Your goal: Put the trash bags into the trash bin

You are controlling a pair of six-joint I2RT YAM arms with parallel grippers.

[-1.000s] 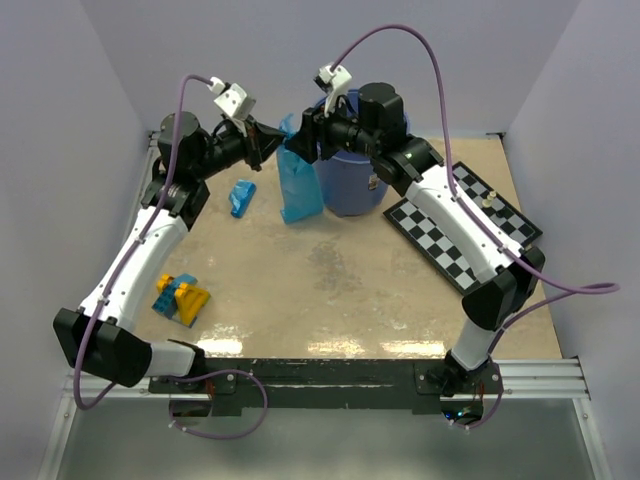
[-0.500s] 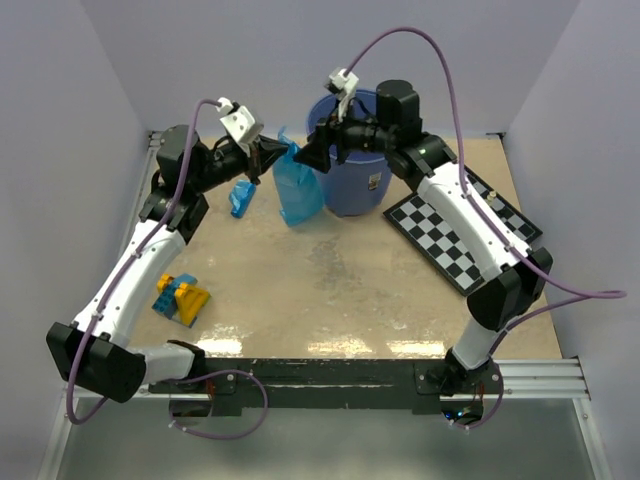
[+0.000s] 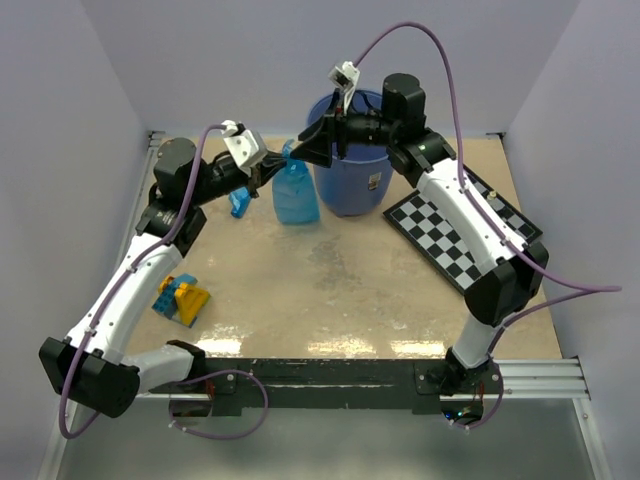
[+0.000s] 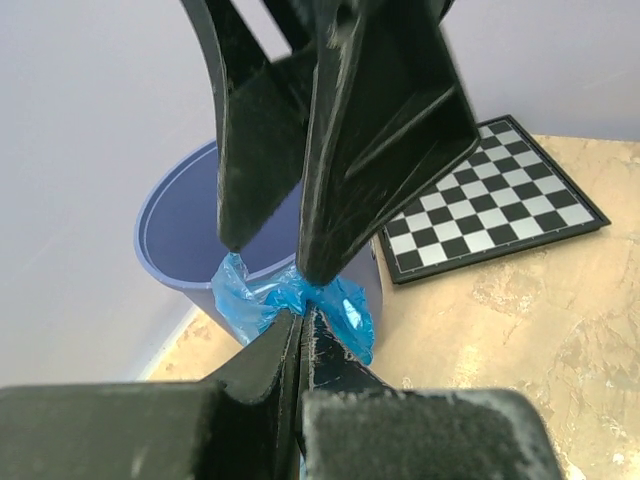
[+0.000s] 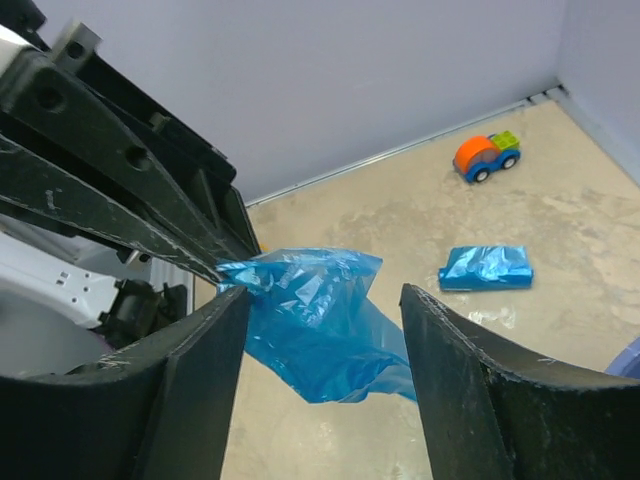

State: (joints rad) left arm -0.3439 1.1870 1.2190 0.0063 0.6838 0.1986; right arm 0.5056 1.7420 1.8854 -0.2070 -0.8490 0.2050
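**Blue film bag pinched beside the bin, not yet inside**

Blue and crinkly, the hanging trash bag (image 3: 295, 198) droops at the 9 o'clock side of the trash bin (image 3: 352, 180), just beside its wall and outside the rim. Whether its lower end rests on the table (image 3: 330, 290) or hangs just clear cannot be told. The bin stands upright at the table's 12 o'clock, a small white label on its wall facing 5 o'clock.

The left gripper (image 4: 300, 318) is clamped tight on the bag's bunched top edge, with film spilling out to both sides of the closed tips. The right gripper (image 5: 324, 291) reaches in from the bin side with its jaws spread wide. The bag's upper part lies in the gap between them and one finger is close against the film, but nothing is gripped there. The two grippers meet nearly tip to tip above the bag.

A folded trash bag (image 5: 486, 268) lies flat on the table at about 11 o'clock, near the left arm. An orange-and-blue toy car (image 5: 487, 157) sits beyond it, by the left wall. The chessboard (image 3: 460, 232) lies flat at 2 o'clock, just beside the bin. Yellow and blue toy blocks (image 3: 181, 298) are heaped at 8 o'clock, well apart from the bags.
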